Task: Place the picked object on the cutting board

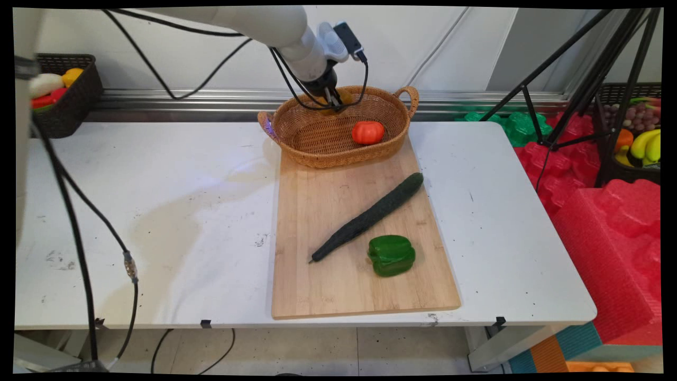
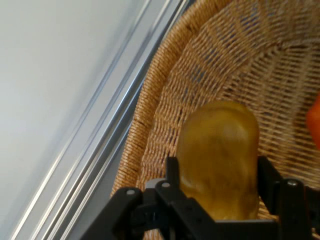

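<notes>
1. Presently my pincer [image 2: 218, 192] sits inside the far end of the wicker basket [image 1: 317, 143], its two black fingers [image 2: 172, 172] pressed against either side of a yellowish-brown, rounded vegetable [image 2: 220, 160], which looks like a potato. I read the pincer as clamped on it.

2. From the hand view, the potato is just above or against the woven inner wall near the rim; I cannot tell whether it rests on the weave or hangs clear of it.

3. Already lying in the basket is a red tomato [image 1: 368, 132], toward the right side, apart from the pincer.

4. Outside the basket, on the wooden cutting board [image 1: 338, 286], lie a long dark-green cucumber [image 1: 370, 216], set diagonally, and a green bell pepper [image 1: 392, 255] just beside its lower half. Neither touches the basket.

5. As I judge it: two items in or at the basket, two on the board, which lies on the white desk [image 1: 158, 211].

6. Smooth, dull-skinned and oval, the potato fills the span between the fingers.
</notes>
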{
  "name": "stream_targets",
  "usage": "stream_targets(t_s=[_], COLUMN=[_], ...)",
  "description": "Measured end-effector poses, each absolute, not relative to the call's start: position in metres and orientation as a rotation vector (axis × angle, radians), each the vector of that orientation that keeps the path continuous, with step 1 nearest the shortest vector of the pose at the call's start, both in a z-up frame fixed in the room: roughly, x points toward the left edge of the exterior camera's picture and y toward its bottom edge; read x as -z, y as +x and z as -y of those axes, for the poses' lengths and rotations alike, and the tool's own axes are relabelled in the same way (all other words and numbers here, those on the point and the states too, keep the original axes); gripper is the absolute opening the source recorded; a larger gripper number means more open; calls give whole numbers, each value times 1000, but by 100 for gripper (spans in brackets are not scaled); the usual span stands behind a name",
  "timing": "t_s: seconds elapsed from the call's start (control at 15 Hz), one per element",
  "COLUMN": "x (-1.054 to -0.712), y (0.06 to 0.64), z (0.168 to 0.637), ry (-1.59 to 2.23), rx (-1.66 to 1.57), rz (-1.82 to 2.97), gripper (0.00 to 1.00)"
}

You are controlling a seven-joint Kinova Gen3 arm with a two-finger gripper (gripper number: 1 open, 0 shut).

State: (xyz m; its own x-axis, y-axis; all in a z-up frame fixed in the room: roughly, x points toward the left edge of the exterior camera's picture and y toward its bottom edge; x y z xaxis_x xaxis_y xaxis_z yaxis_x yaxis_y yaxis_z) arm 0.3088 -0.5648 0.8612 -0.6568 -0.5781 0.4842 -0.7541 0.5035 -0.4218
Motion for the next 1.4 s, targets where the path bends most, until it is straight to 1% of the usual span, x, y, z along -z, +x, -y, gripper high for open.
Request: stream_targets(t_s=[0.4,0.67,1.0,1.27,1.4], x=[-904,-924,-937,-935,-932], y=[295,288,277,272,270], z=[506,464,404,365,354], ry=[1112,1079,993,938,921], rx=[-916,-893,-806,-708,-676], rz=[2410,2412,2464,2523,2545], gripper=[0,0,0,0,0])
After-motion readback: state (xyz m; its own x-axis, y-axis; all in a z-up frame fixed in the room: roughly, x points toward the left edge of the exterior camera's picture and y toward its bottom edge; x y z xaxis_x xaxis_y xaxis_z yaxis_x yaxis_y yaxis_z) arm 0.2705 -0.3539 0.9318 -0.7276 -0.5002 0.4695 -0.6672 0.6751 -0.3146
